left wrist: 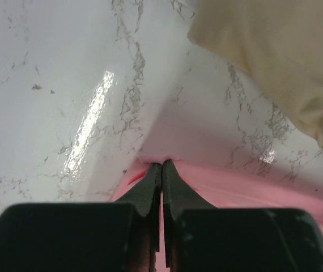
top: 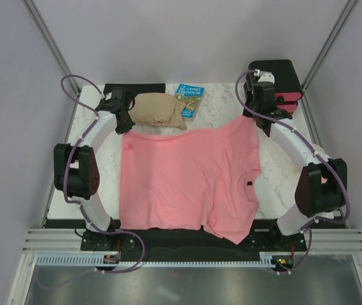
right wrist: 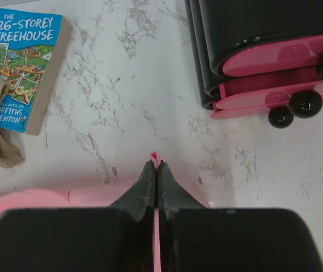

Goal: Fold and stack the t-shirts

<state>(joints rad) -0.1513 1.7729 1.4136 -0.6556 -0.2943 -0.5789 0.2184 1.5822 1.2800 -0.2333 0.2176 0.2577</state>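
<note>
A salmon-pink t-shirt (top: 187, 178) lies spread across the marble table (top: 222, 101), its near edge hanging over the front; a small dark label (top: 249, 183) shows near its right side. My left gripper (top: 125, 125) is shut on the shirt's far left corner, and in the left wrist view the jaws (left wrist: 161, 164) pinch the pink cloth (left wrist: 252, 187). At the far right corner my right gripper (top: 258, 119) is shut on the cloth too. The right wrist view shows a pink fold (right wrist: 155, 155) poking out between the closed tips of that gripper (right wrist: 156, 163).
A beige folded cloth (top: 159, 109) lies at the back, just beyond the left gripper. Next to it is a blue book (top: 189, 100). A black box with pink drawer fronts (top: 284, 79) stands at the back right corner, close behind the right gripper.
</note>
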